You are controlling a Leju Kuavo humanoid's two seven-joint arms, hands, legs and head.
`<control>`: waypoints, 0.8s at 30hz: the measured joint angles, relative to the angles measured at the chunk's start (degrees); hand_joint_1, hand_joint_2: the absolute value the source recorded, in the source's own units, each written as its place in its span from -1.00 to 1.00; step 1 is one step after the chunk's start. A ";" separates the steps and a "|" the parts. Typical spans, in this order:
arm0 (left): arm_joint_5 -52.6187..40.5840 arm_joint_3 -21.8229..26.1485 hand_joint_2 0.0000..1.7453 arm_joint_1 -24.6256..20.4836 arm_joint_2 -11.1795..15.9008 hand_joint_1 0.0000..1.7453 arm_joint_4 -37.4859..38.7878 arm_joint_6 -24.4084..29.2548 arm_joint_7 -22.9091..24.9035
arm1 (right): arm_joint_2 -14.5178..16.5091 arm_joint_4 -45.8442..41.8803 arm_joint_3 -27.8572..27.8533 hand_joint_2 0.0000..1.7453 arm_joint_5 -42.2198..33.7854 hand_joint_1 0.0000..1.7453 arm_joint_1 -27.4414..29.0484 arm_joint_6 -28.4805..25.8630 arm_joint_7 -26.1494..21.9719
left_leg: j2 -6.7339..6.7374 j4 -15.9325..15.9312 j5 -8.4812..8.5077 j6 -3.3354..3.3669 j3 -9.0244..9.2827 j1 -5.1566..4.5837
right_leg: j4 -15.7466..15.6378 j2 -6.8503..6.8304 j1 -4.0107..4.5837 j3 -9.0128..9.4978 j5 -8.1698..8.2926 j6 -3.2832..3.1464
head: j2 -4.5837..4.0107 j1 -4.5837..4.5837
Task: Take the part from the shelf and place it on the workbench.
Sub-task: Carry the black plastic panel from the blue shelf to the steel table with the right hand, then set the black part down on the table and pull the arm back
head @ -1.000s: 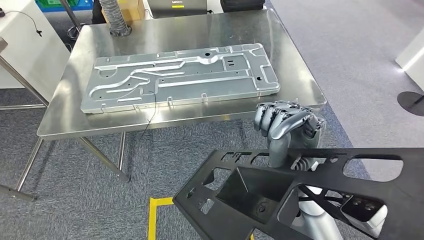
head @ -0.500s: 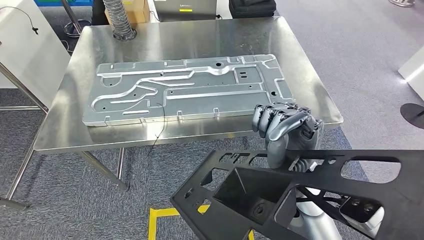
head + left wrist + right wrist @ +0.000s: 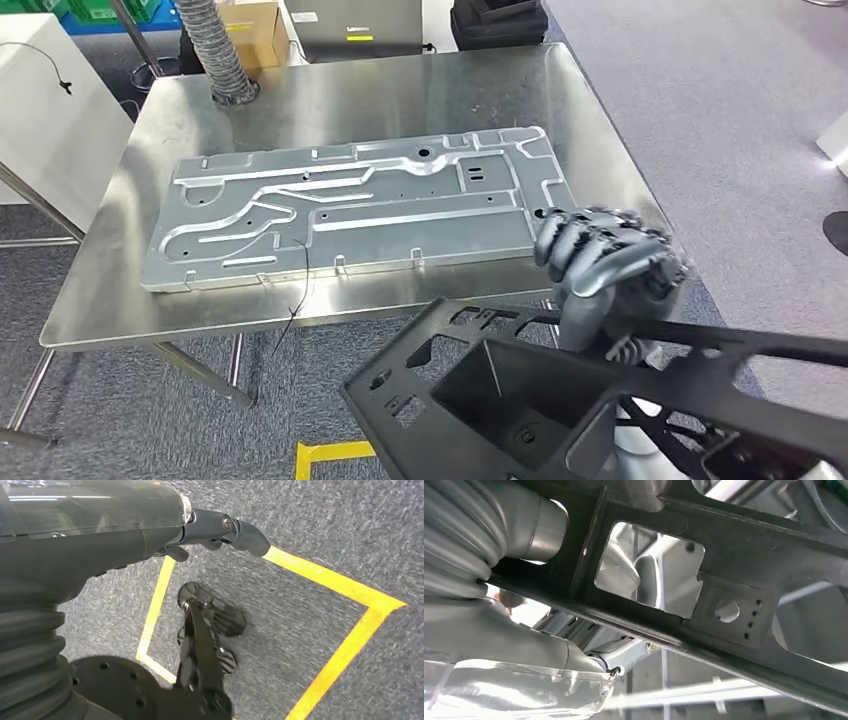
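Right robot hand (image 3: pixel 610 265) curled tight around the upper rail of the black part (image 3: pixel 520 390), gripping it. Part held in the air, low and in front of the near edge of the steel worktop (image 3: pixel 590 130), over grey carpet, not touching the top. Large silver stamped panel (image 3: pixel 350 205) lying flat across the worktop's middle. Corrugated hose (image 3: pixel 215 50) standing at the far edge. Left robot hand (image 3: pixel 220 527) hanging over the floor above yellow tape lines (image 3: pixel 345 587), nothing in it; fingers' spread: cannot tell.
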 joint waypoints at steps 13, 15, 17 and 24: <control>-0.70 0.09 1.00 0.27 0.28 -1.00 0.00 -0.40 -1.34 | -3.01 -6.64 0.09 1.00 7.43 1.00 0.88 -9.84 0.56 | 0.15 -15.94 10.70 2.95 3.45 0.00 | 7.73 0.16 0.10 -0.21 -8.03 2.92 | 0.00 0.02; -0.85 0.09 1.00 0.20 0.28 -1.00 0.00 -0.31 -1.36 | -3.71 -6.73 0.18 1.00 8.66 1.00 0.91 -12.46 1.10 | 0.14 -15.92 10.39 3.21 3.61 -0.04 | 15.05 0.14 -0.07 -4.72 -10.21 3.23 | 0.00 0.02; -0.93 0.11 1.00 0.15 0.28 -1.00 0.00 -0.14 -1.59 | -4.97 -6.73 0.53 1.00 10.71 1.00 0.80 -17.28 2.51 | 0.05 -15.84 10.01 3.21 3.99 -0.04 | 15.49 0.10 -0.23 -6.11 -8.11 3.39 | 0.00 0.02; -2.74 0.18 1.00 -0.27 0.49 -1.00 0.00 -0.84 -2.35 | -11.54 1.27 1.13 1.00 21.04 1.00 -9.96 -32.47 18.66 | 0.19 -15.23 9.00 1.77 4.44 -0.52 | 0.71 0.33 -0.14 -1.30 0.22 2.06 | 0.01 0.02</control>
